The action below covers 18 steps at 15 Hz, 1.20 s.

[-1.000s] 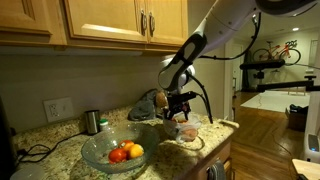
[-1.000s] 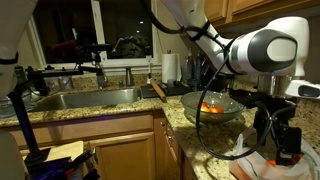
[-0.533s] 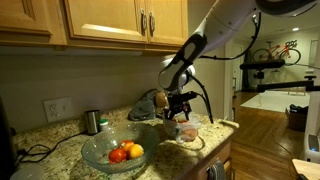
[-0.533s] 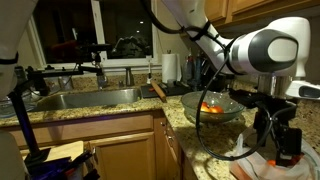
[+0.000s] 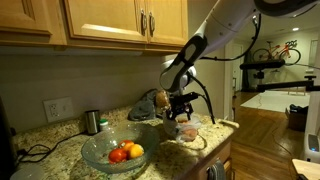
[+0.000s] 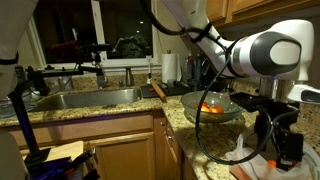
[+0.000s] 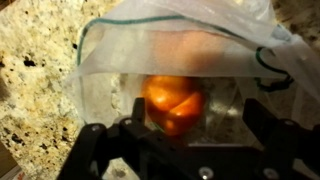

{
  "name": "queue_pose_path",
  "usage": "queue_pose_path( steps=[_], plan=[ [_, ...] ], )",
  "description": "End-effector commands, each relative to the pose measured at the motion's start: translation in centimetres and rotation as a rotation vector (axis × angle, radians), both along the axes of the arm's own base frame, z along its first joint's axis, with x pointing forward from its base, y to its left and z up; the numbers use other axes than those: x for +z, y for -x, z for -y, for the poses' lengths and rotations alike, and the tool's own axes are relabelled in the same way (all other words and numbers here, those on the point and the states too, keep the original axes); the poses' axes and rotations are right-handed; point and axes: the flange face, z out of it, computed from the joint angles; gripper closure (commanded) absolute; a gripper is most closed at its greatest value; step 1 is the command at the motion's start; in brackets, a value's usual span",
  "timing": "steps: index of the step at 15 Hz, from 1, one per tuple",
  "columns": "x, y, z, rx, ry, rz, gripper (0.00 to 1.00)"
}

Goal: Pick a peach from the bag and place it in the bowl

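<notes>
Gripper: wide open, empty, straddling the peach in the bag.
Risk: closing could pinch plastic and drag the bag.

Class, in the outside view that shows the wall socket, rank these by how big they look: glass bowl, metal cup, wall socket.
1. Glass bowl, plainly the largest.
2. Wall socket, clearly wider than the cup.
3. Metal cup, the smallest.
</notes>
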Motion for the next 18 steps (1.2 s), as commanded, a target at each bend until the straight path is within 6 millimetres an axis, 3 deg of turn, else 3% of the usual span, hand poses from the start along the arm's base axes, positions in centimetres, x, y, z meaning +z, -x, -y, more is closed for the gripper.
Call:
queue_pose_path(
  steps=[1,12,13,18],
  plan=[
    [-0.9,1.6,0.9,-0.004,-0.012,-0.031,0.0],
    [-4.7,9.7,4.7,-0.013,-0.015,-0.072,0.0],
    [-3.8,5.6,3.4,-0.008,-0.01,-0.064,0.0],
    [-1.3,2.2,1.4,0.038,0.018,-0.002,0.0]
  ],
)
